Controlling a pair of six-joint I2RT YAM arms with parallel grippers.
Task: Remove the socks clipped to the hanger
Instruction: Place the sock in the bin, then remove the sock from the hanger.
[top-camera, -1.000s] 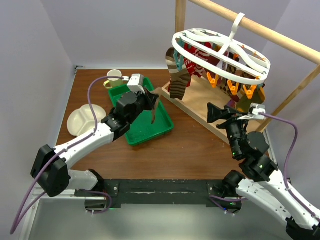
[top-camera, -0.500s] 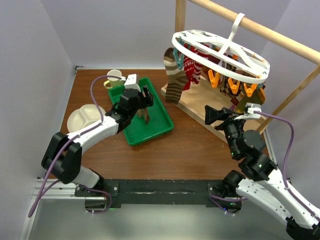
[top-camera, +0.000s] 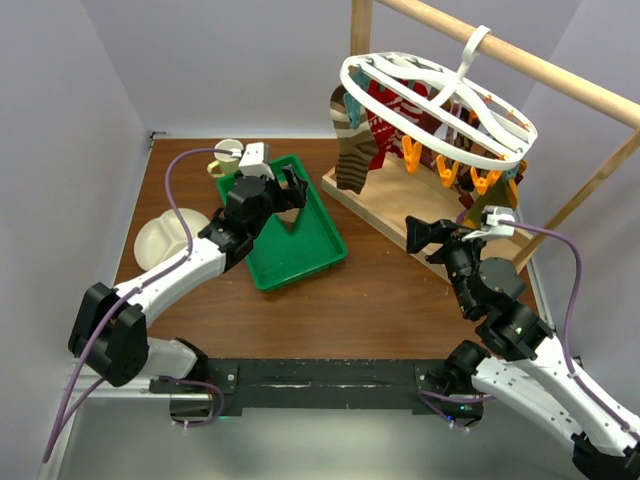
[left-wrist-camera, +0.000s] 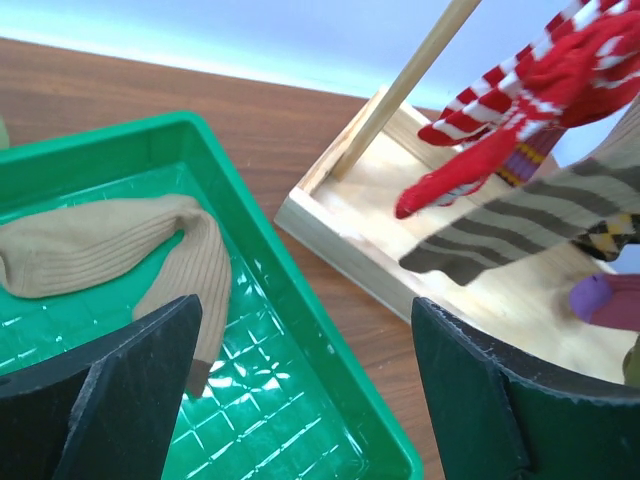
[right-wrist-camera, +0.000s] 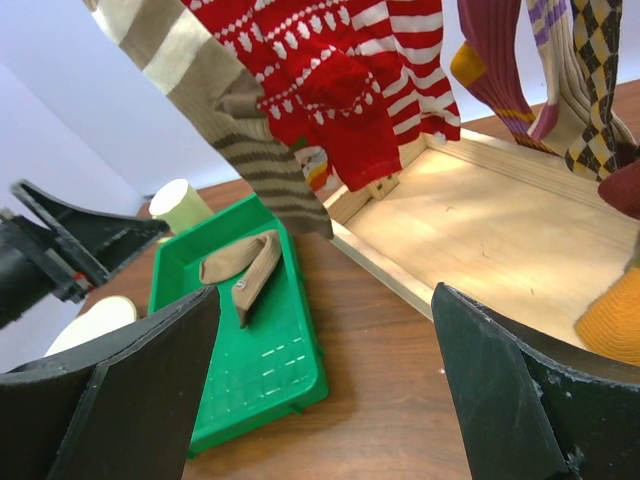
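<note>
Overhead: my left gripper (top-camera: 290, 192) hovered over green tray (top-camera: 300, 258), jaws spread, empty; my right gripper (top-camera: 428, 238) likewise, below hanger (top-camera: 440, 100). Left wrist: tan sock (left-wrist-camera: 100, 250) lay in tray. Right wrist: socks (right-wrist-camera: 330, 80) hung above wooden base (right-wrist-camera: 480, 230).

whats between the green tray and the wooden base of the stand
Nothing but a bare strip of brown table lies between the green tray and the wooden base; the left wrist view shows it best.
</note>
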